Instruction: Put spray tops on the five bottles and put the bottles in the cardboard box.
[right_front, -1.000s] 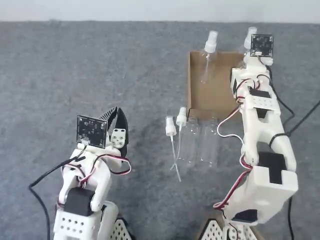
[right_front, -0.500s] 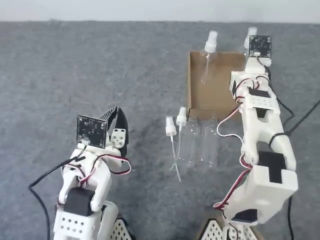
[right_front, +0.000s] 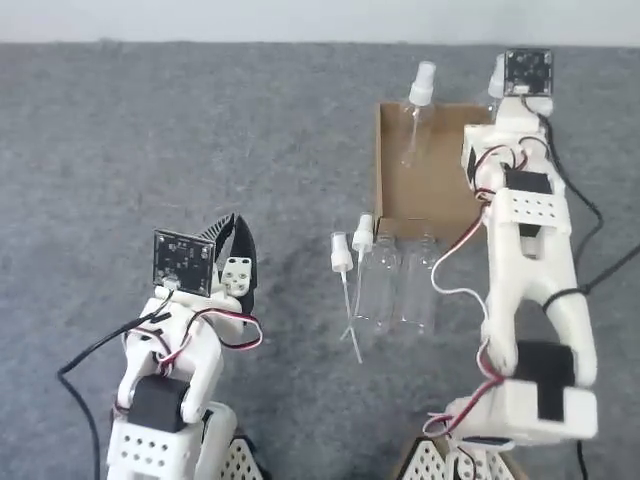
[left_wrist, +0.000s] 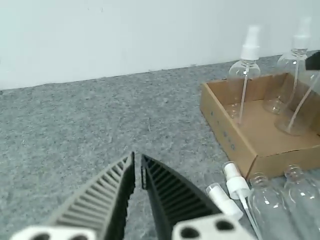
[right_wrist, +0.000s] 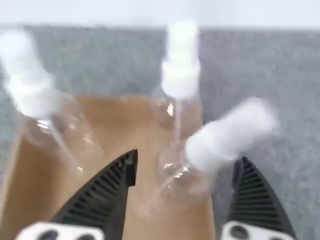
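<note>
**Three capped bottles in the box, two open ones outside it**

Five bottles in all. Three wear spray tops and sit inside the one cardboard box (right_front: 380, 160), which lies at about 1 o'clock on the table in the high view. In the right wrist view these are the left-hand bottle (right_wrist: 50, 125), the middle bottle (right_wrist: 181, 60) and the tilted bottle (right_wrist: 225, 135), which leans over while the other two stand upright.

Two open bottles (right_front: 383, 285) (right_front: 420, 290) have bare necks and sit side by side just off the box's 6 o'clock wall. I cannot tell whether they stand or lie.

Two loose spray tops (right_front: 342, 258) (right_front: 363, 232) lie at the 9 o'clock side of the open bottles. The one nearer the bottles is just beside them. The other's thin dip tube trails toward 6 o'clock.

Two arms. The right gripper (right_wrist: 187, 160) is out over the far end of the box, at its 12 o'clock side. Its pincer is spread wide, one finger on each side of the tilted bottle and neither pressed against it. The left gripper (left_wrist: 138, 159) sits at about 9 o'clock on the table, well apart from the box and bottles. Its pincer is pressed nearly together with a thin slit between the tips, holding nothing.

The surface is a grey carpet (right_front: 150, 130). A plain white wall (left_wrist: 125, 35) rises along its 12 o'clock edge.
</note>
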